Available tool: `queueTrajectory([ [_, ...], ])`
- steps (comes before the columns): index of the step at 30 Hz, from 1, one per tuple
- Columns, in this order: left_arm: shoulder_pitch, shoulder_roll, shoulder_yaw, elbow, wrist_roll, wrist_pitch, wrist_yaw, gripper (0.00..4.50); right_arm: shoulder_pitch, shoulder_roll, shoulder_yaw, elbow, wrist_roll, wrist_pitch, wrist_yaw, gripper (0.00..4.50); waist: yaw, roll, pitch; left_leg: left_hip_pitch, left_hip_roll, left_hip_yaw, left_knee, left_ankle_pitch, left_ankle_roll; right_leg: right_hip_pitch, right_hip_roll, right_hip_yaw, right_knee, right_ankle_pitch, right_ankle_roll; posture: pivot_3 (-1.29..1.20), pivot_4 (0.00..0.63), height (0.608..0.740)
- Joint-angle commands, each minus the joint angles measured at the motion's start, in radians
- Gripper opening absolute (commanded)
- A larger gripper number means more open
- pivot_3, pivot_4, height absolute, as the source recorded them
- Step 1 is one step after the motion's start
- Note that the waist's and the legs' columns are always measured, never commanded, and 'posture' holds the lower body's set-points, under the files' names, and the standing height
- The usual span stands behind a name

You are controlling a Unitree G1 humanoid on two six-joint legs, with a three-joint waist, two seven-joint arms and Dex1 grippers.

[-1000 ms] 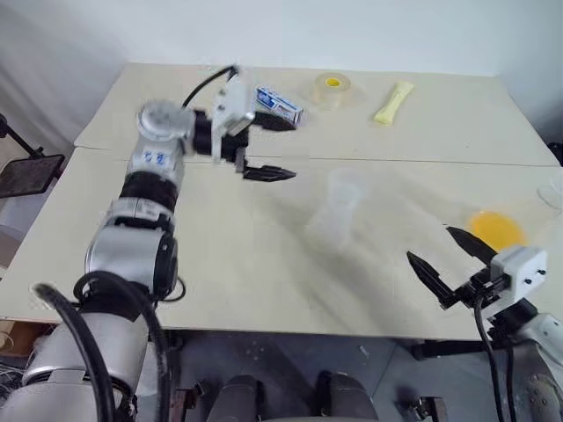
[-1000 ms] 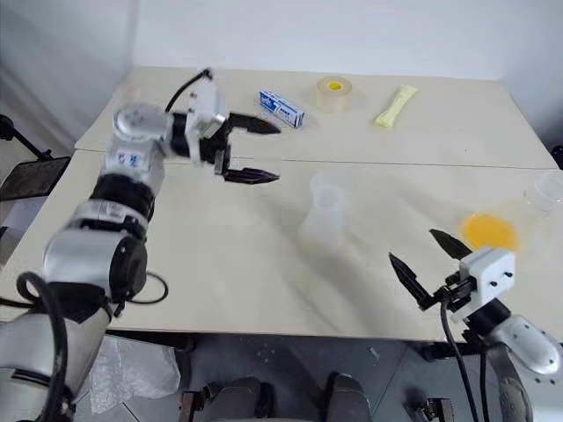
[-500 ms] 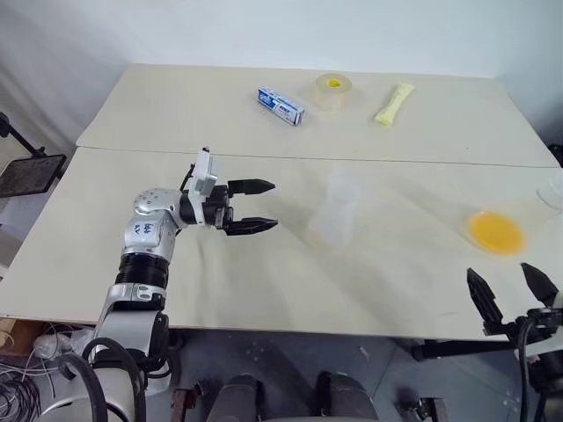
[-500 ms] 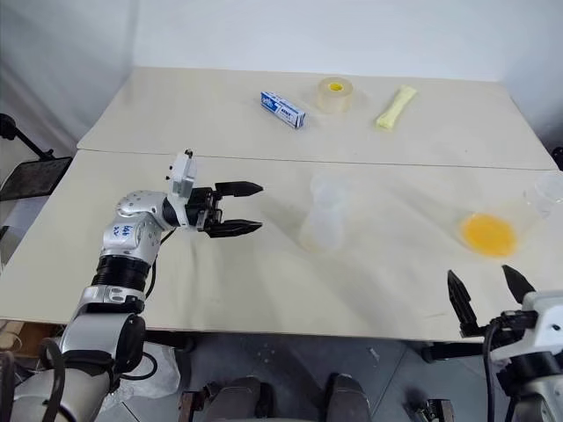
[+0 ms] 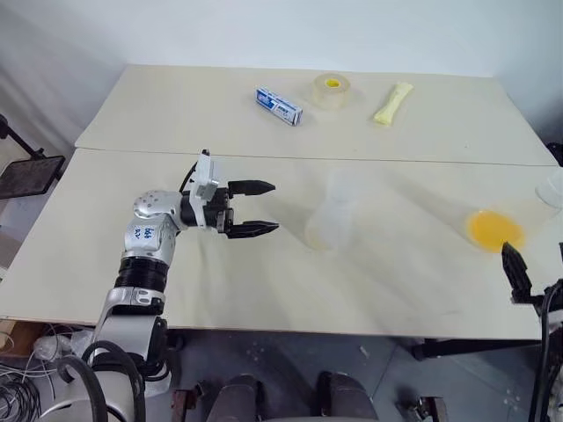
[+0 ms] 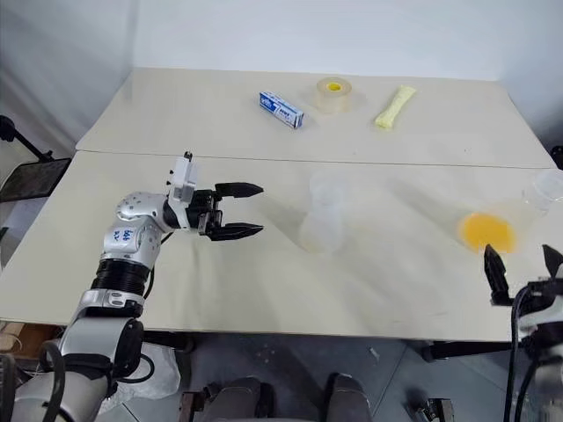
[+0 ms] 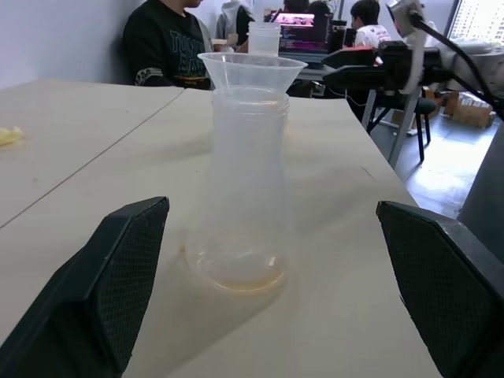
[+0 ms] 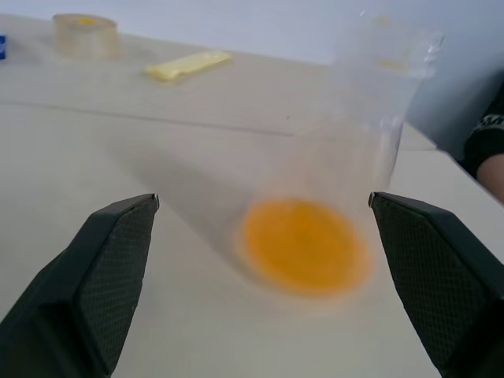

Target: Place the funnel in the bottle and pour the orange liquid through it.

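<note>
Funnel (image 7: pixel 250 70) sits in bottle (image 7: pixel 240 197), orange liquid (image 8: pixel 305 246) prob. in beaker.

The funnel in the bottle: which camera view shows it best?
The left wrist view: the funnel sits in the mouth of the bottle, seen close from the side. From the two eye views it is a faint clear shape seen from above.

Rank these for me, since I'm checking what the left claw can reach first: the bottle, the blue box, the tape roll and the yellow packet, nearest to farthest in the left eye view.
From the left claw:
1. The bottle, straight ahead of its open fingers, mid-table.
2. The blue box, on the far table.
3. The tape roll, far table, just beyond the box.
4. The yellow packet, far table, farthest toward the robot's right.
</note>
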Motion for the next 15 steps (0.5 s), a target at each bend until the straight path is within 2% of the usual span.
queueTrajectory([
  [1, 0.034, -0.002, 0.011, -0.084, -0.035, -0.006, 0.022, 4.49, -0.094, -0.057, -0.010, 0.101, -0.045, 0.002, -0.037, 4.50, 0.001, 0.000, 0.000, 0.000, 0.000, 0.000, 0.000, 0.000, 0.000, 0.000, 0.000, 0.000, 0.000, 0.000, 0.000, 0.00, 0.150, 0.740],
  [6, 0.077, 0.003, 0.013, -0.154, -0.050, 0.013, 0.062, 4.49, -0.231, -0.096, 0.020, 0.191, -0.100, 0.008, -0.068, 4.50, 0.001, 0.000, 0.000, -0.001, 0.000, 0.000, 0.000, 0.000, 0.000, 0.000, 0.000, 0.000, 0.000, 0.000, 0.000, 0.00, 0.150, 0.740],
  [15, 0.105, 0.012, 0.009, -0.209, -0.070, 0.028, 0.099, 4.49, -0.348, -0.097, 0.054, 0.212, -0.164, 0.023, -0.137, 4.50, -0.001, 0.001, 0.000, -0.001, 0.000, 0.000, 0.000, 0.000, 0.000, -0.001, 0.000, -0.001, 0.000, 0.000, 0.000, 0.00, 0.150, 0.740],
])
